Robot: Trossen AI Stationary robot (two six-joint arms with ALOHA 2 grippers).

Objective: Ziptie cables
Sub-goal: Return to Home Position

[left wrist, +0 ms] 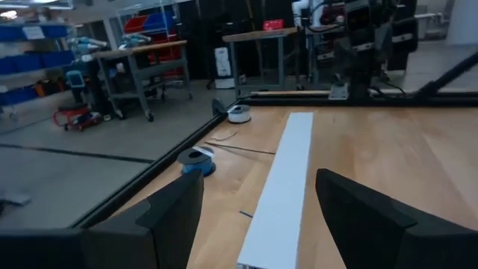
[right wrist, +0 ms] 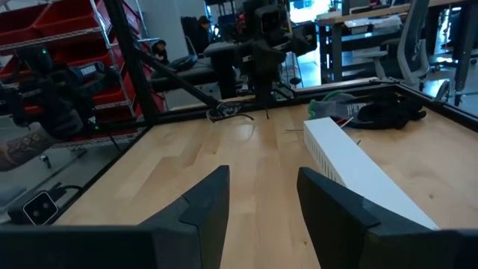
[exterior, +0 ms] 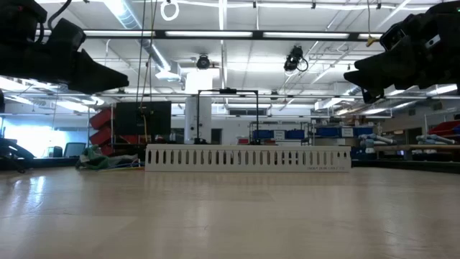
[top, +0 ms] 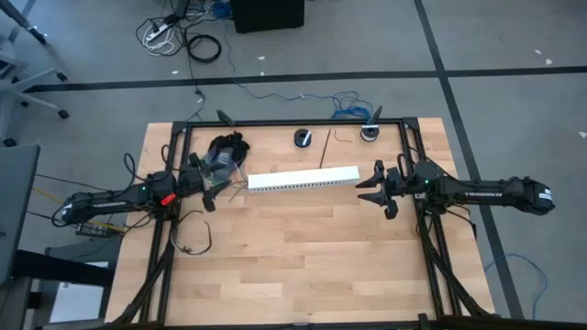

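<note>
The cables (top: 227, 151) lie as a dark bundle with a bit of green at the far left of the table, just beyond the left end of the white slotted duct (top: 303, 181). The duct lies flat across the table's middle. My left gripper (top: 213, 188) hovers open above the table at the duct's left end, pointing level along it (left wrist: 287, 179). My right gripper (top: 371, 190) hovers open off the duct's right end. In the right wrist view the duct (right wrist: 358, 172) and the cables (right wrist: 373, 112) lie ahead of its empty fingers (right wrist: 263, 202).
Two small rolls (top: 302, 138) (top: 370, 133) sit by the table's far edge. A thin black wire loop (top: 193, 240) lies near the left edge. A black frame (top: 293, 124) borders the table. Bare wood stretches from the duct to the near edge.
</note>
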